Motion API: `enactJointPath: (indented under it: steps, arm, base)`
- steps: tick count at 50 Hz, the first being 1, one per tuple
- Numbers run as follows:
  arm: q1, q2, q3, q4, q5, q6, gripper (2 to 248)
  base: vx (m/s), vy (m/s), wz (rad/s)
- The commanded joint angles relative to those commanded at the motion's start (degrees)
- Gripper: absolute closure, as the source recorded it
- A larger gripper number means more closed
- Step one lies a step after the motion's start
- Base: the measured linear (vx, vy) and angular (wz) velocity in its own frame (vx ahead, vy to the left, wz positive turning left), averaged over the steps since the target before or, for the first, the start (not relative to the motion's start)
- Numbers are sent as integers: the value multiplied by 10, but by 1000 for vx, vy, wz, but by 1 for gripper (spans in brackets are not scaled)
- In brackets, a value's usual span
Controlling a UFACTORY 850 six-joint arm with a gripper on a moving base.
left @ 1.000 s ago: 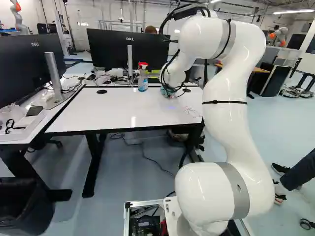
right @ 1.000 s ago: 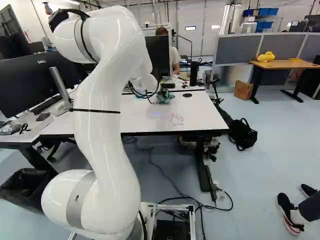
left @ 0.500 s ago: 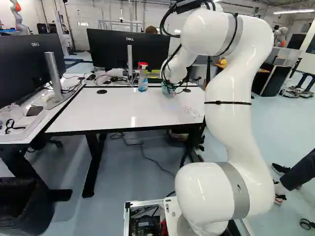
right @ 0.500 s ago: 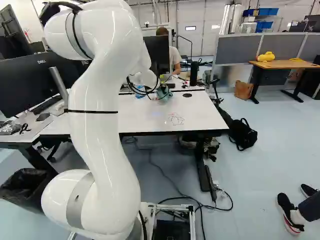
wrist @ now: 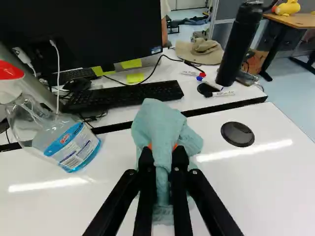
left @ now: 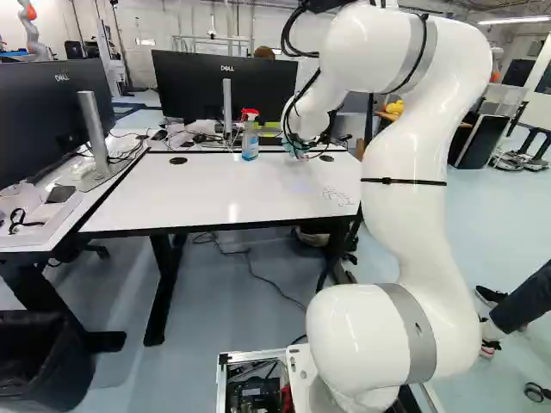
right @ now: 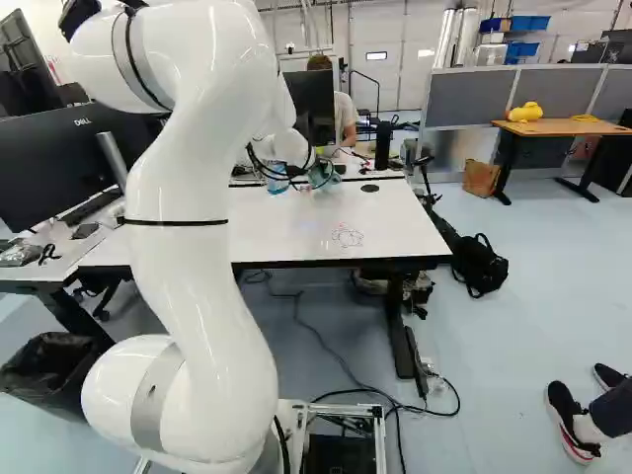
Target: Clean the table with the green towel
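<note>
The green towel (wrist: 160, 129) is clamped by the gripper (right: 317, 178) over the surface (wrist: 256, 182); a spray bottle (wrist: 75, 143) is located beside the gripper.

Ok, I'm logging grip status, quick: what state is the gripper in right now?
Gripper: closed, holding the green towel pinched between its jaws.

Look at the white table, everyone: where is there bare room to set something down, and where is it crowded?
The white table has bare room between the left cable cap, the spray bottle and the front edge. It is crowded at the far edge, where the gripper holds the green towel beside the bottle, with the keyboard just beyond.
</note>
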Motion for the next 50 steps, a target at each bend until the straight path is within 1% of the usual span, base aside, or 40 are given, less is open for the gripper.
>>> enactJointPath:
  steps: [12,32,50]
  arm:
    - [0,21,16,0,0,0,213]
    - [-3,73,80,0,0,0,213]
    - [-12,121,137,0,0,0,213]
  base:
    - [0,0,0]
    - [0,0,0]
    - [0,0,0]
